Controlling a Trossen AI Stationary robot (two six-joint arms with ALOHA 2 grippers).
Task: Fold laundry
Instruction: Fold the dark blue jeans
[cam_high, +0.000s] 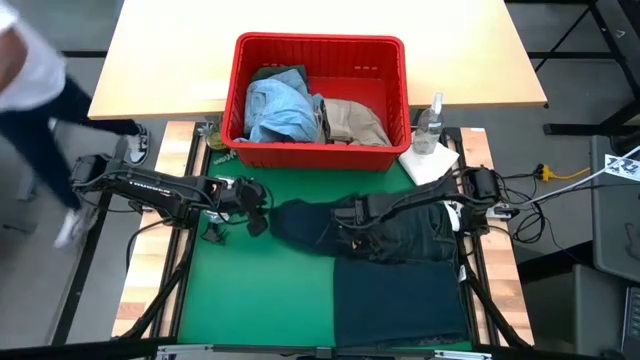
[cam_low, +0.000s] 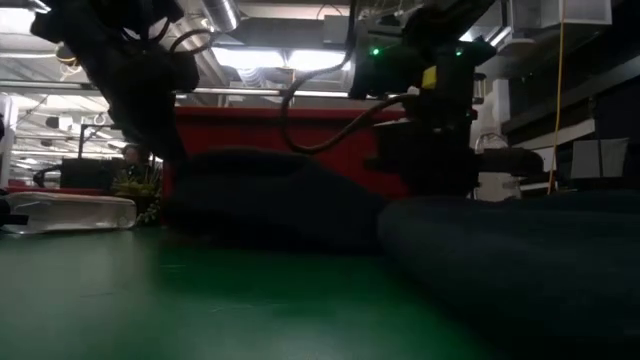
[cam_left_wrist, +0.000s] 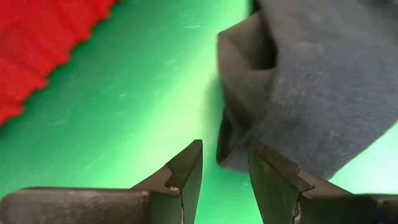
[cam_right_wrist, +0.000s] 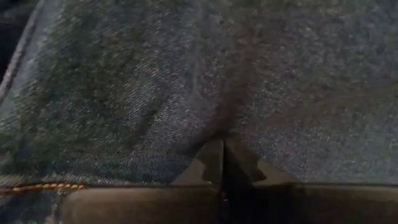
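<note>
Two arms, two claws, one pair of dark jeans on the green surface (cam_high: 250, 300); three more garments in one red basket (cam_high: 320, 50).

Left claw (cam_high: 258, 212): low over the green surface, fingers (cam_left_wrist: 186, 174) parted to a narrow gap, nothing between them. In the left wrist view a folded corner of the jeans (cam_left_wrist: 311, 87) lies just ahead of the fingertips, close but not gripped. The red basket wall runs off to one side of this claw, apart from it.

Jeans (cam_high: 400, 260): spread from just right of the left claw across to the surface's right side. One part is bunched and rumpled between the two claws; another lies flat nearer the front edge.

Right claw (cam_high: 352, 213): down on the bunched middle of the jeans. In the right wrist view its fingers (cam_right_wrist: 211, 165) meet tip to tip, pressed into the denim; a pinch of fabric seems caught there, though the fold itself is hard to make out. Orange stitching shows at the edge of that view.

Beyond both claws, in the basket: one light blue denim piece (cam_high: 280, 108), one beige piece (cam_high: 355, 122), and one dark greenish piece (cam_high: 282, 74) mostly buried under the blue.

Right of the basket: one clear bottle (cam_high: 430, 125) standing by one white cloth (cam_high: 430, 163).

Low view: very dark; arms and jeans show only as silhouettes. A person (cam_high: 30, 90) is cut off at the high view's left edge.
</note>
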